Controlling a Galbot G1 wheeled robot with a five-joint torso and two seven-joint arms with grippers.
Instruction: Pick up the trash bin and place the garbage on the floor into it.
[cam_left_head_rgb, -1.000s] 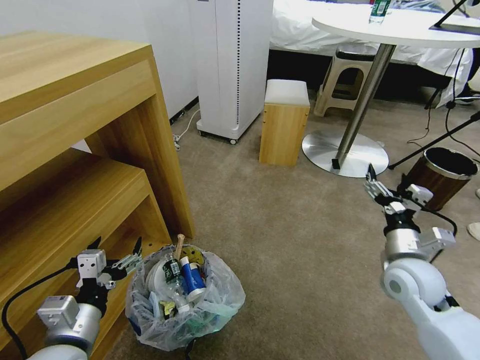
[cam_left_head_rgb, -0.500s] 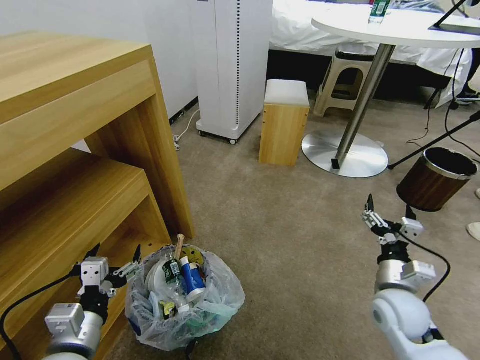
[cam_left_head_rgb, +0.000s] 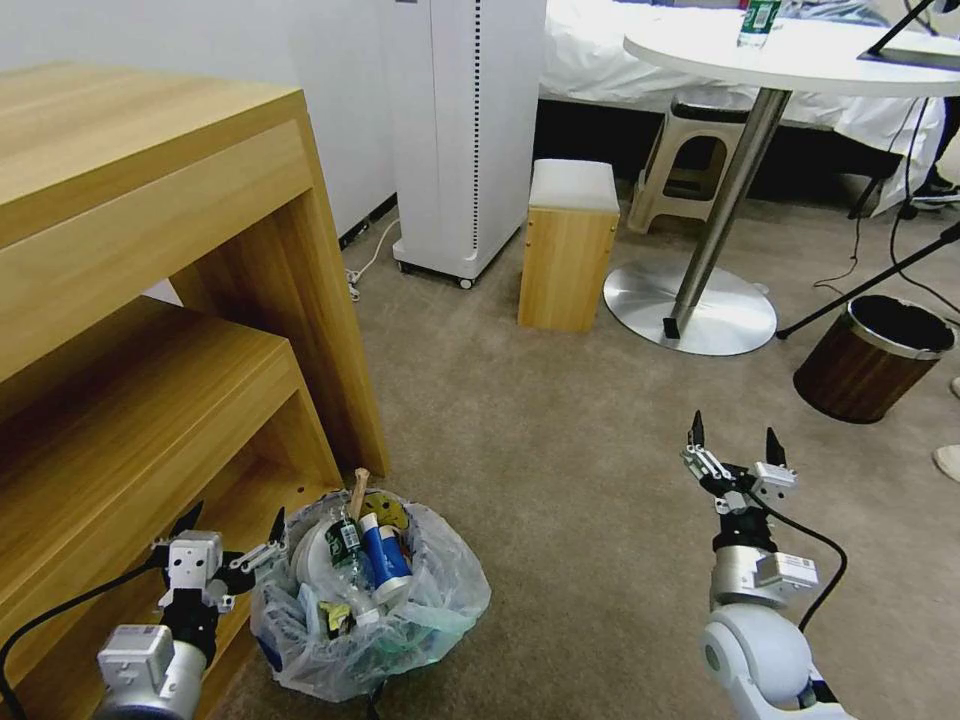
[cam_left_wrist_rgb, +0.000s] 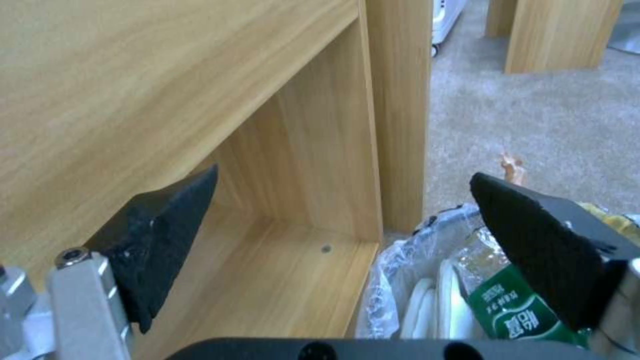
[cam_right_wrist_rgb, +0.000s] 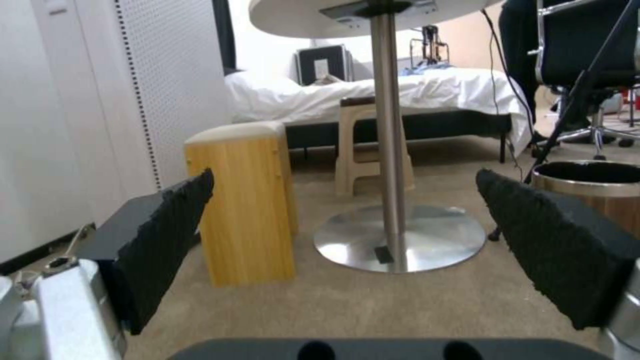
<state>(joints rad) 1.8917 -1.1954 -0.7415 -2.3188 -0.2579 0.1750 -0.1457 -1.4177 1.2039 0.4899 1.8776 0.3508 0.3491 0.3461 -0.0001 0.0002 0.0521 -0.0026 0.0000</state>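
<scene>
The trash bin (cam_left_head_rgb: 440, 600), lined with a clear crinkly bag, stands on the beige floor (cam_left_head_rgb: 560, 450) beside the shelf unit's foot. Garbage fills it: a blue-white carton (cam_left_head_rgb: 385, 557), a wooden stick (cam_left_head_rgb: 357, 490), a green-labelled bottle (cam_left_head_rgb: 345, 540) and white slippers (cam_left_head_rgb: 308, 550). My left gripper (cam_left_head_rgb: 232, 522) hovers open just left of the bin's rim, touching nothing. In the left wrist view the left gripper (cam_left_wrist_rgb: 344, 172) spans the bag's edge (cam_left_wrist_rgb: 400, 260) and the shelf opening. My right gripper (cam_left_head_rgb: 735, 435) is open and empty above bare carpet, well right of the bin. The right wrist view has the right gripper (cam_right_wrist_rgb: 345, 172) open too.
A wooden shelf unit (cam_left_head_rgb: 150, 300) walls off the left. Farther back stand a white appliance on wheels (cam_left_head_rgb: 465, 130), a wooden stool (cam_left_head_rgb: 568, 245), the round table's metal base (cam_left_head_rgb: 690, 305) and a brown bin (cam_left_head_rgb: 875, 355). Cables and a stand leg cross the far right floor.
My right arm has drawn back and down, bringing its open gripper nearer and leftward. The left gripper has sunk slightly beside the bin. The bin has not moved.
</scene>
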